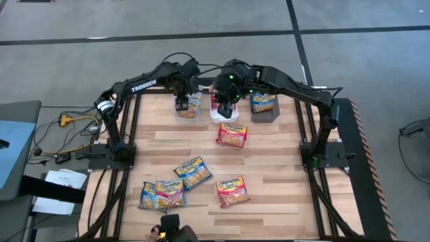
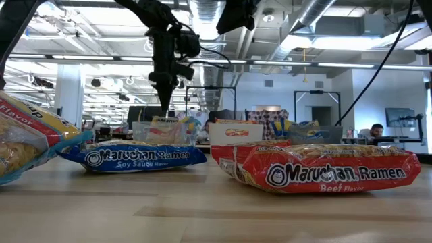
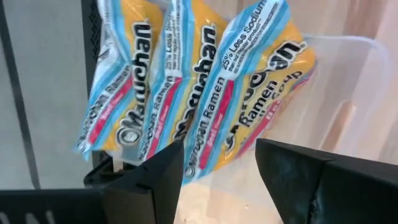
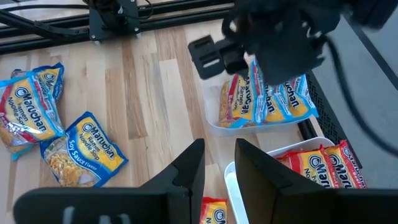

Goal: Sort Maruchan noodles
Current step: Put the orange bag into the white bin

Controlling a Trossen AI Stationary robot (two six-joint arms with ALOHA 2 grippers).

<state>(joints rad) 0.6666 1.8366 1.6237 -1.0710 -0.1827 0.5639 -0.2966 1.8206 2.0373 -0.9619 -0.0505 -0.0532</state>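
- Left claw [image 3: 214, 171] hangs with fingers apart over my clear plastic bin [image 3: 348, 81] of blue-striped yellow crinkly ramen packets [image 3: 205, 81].
- Right claw [image 4: 217, 165] hovers near, fingers parted, empty.
- Loose packets [image 1: 232, 134] lie on the wooden worktop [image 1: 282, 154]; I should lift straight up before fetching one.

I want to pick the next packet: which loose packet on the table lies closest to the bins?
The red packet, lying alone just before the white bin; the other loose packets lie together at the table's opposite end.
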